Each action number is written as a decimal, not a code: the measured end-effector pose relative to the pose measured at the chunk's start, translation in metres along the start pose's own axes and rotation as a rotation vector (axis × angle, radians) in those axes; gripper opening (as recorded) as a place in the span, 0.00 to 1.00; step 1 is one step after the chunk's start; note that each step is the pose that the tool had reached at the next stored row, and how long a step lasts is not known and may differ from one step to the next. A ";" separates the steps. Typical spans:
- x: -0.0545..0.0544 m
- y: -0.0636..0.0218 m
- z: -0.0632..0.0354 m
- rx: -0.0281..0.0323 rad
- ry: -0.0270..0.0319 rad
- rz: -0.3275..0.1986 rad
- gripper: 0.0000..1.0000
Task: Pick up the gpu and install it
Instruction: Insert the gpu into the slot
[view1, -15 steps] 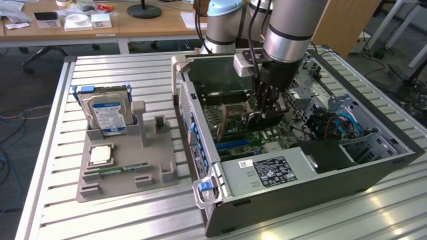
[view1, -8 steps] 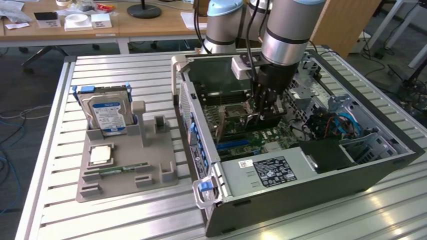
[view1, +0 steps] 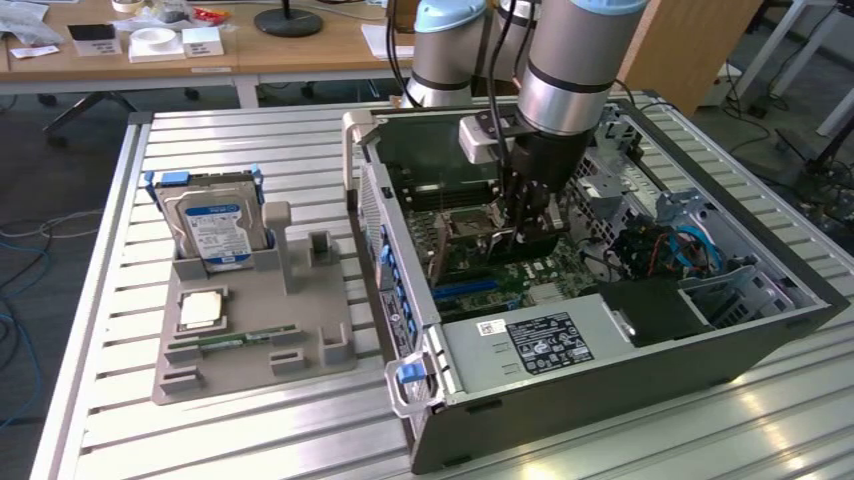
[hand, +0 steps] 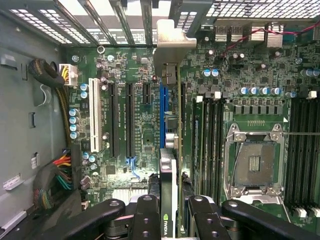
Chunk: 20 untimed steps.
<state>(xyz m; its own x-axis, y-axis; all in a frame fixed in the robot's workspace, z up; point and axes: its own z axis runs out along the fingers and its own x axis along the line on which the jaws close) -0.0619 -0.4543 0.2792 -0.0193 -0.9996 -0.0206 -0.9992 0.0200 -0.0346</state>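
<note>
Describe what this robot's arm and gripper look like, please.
The arm is a thick silver-grey tube with pale blue joint caps. A black cable runs down it, and a small white box sits at the wrist. The gripper is black, with jointed fingers dotted with round pins.

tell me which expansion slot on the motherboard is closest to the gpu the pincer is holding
The blue slot, right alongside the gpu held in the pincer. The white slot and the long black slots lie farther off.
</note>
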 end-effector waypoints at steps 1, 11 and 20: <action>0.000 0.0002 0.0004 0.0000 0.0001 0.000 0.27; 0.000 0.0006 0.0040 0.0001 -0.0001 0.000 0.27; 0.000 0.0019 0.0044 0.0001 -0.0001 0.000 0.27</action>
<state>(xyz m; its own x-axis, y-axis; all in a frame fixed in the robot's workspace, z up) -0.0637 -0.4543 0.2748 -0.0188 -0.9996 -0.0207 -0.9992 0.0196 -0.0347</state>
